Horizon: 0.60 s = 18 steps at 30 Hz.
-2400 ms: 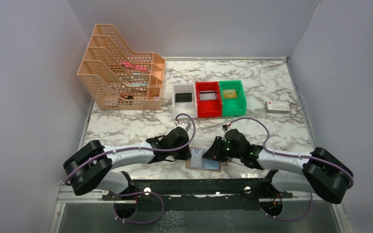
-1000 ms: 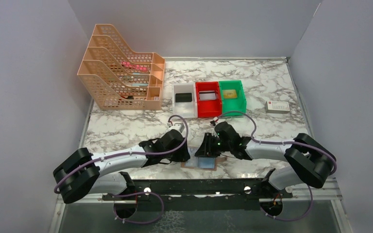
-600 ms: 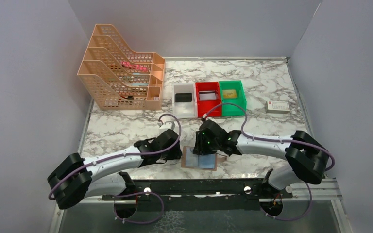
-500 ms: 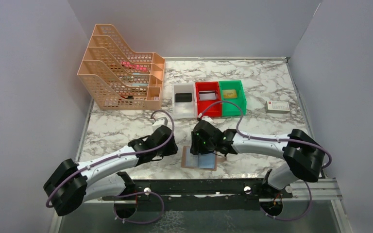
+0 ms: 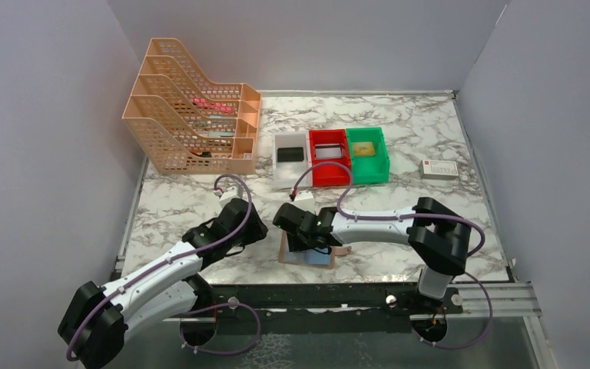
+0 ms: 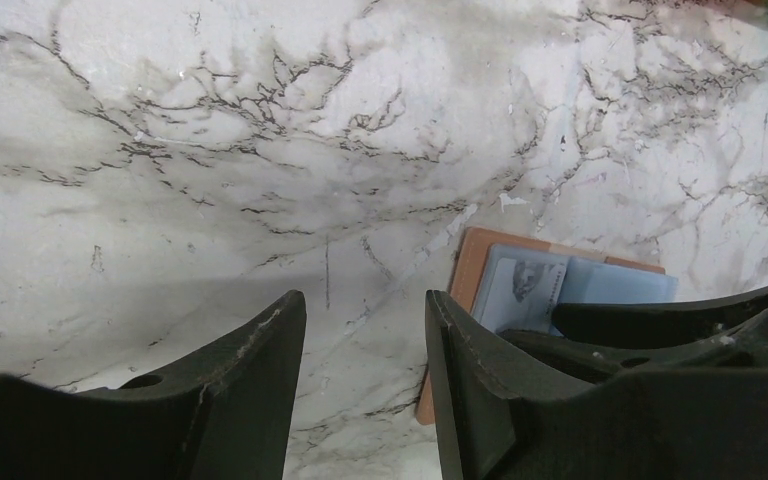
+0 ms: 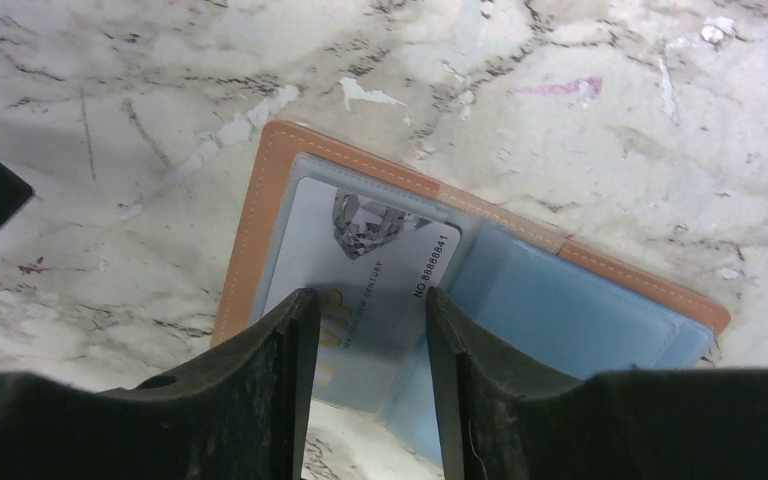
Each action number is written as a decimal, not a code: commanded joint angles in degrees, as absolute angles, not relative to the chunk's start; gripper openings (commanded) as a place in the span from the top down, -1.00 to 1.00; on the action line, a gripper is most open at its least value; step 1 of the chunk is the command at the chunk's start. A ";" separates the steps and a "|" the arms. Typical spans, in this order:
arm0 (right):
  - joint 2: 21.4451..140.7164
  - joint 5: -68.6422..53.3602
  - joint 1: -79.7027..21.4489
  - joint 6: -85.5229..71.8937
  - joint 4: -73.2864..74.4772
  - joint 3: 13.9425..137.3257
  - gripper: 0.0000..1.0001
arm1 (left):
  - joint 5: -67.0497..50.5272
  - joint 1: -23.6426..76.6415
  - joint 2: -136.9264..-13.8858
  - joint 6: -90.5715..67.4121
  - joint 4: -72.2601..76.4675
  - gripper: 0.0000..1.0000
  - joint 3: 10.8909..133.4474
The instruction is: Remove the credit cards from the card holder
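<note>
Tan card holder lies open flat (blue panels up), 1 pale credit card pocketed.

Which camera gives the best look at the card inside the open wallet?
The right wrist view: the card lies close, diamond picture and number legible. The left wrist view shows it small, partly hidden. From above, only the card holder shows.

In my right wrist view, the pale credit card in the left pocket of the card holder carries "NO.8888841" along its edge, beside a printed diamond. Below that, gold letters that look like "VIP" are partly hidden by my right gripper, and the small print beside them is too fine to read. The red mark on the small white box is too small to make out.
</note>
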<state>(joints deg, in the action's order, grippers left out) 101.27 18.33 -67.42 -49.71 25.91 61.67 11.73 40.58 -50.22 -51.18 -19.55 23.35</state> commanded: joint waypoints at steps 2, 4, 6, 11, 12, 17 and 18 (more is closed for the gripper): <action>107.35 23.08 -68.20 -52.08 32.94 61.17 0.41 | 9.98 40.34 -49.66 -50.37 -19.26 -0.02 22.66; 107.22 23.95 -68.25 -52.05 33.21 61.44 0.51 | 9.73 40.34 -49.75 -50.17 -18.96 -0.02 22.66; 107.12 24.51 -68.22 -51.55 33.29 61.77 0.60 | 9.52 40.34 -49.98 -49.89 -18.66 -0.02 22.75; 107.04 22.71 -68.23 -49.32 30.47 61.76 0.88 | 8.69 40.29 -50.75 -49.50 -17.91 -0.02 22.78; 106.95 22.23 -68.21 -49.04 29.78 61.49 0.92 | 8.44 40.28 -50.87 -49.44 -17.65 -0.02 22.74; 103.46 20.64 -68.21 -47.79 25.67 59.37 0.98 | 7.04 40.34 -50.87 -48.74 -16.57 -0.02 22.71; 102.10 20.87 -68.20 -47.28 25.03 58.93 0.98 | 7.11 40.30 -50.79 -48.70 -16.64 -0.02 22.73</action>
